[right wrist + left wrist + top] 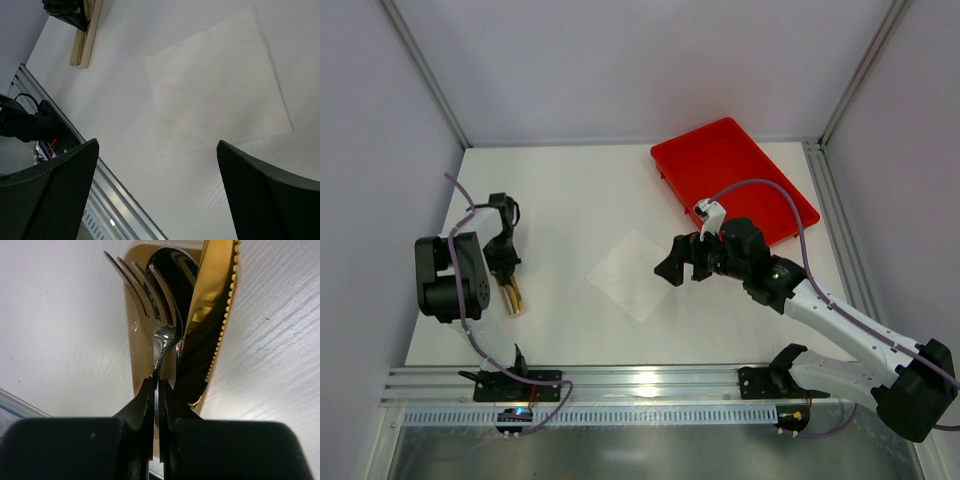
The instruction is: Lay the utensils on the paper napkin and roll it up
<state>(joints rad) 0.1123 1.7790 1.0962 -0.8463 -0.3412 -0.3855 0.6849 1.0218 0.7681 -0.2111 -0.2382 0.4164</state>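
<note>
Near the left edge of the table, toward its near-left corner, the left gripper is clenched on a bundle of utensils. Its two black fingers pinch the neck of a fork, with a spoon bowl behind it and a gold-toned serrated knife pressed alongside. The heads point toward the far edge. Whether the bundle rests on the table or hangs just above it cannot be told. The left arm is folded tight, elbow raised, wrist turned down over the bundle.

Out from there, toward the middle of the table and a little nearer the front edge, the white paper napkin lies flat, turned corner-on like a diamond, well apart from the utensils.

Just beside its right corner hovers the right gripper, released, its fingers spread wide and holding nothing. The right arm reaches in a long slant from the near-right corner, wrist level and pointing left at the napkin, a purple cable looping above it.

At the far-right corner sits a red plastic tray, angled to the table's edges, the cable crossing in front of it.
</note>
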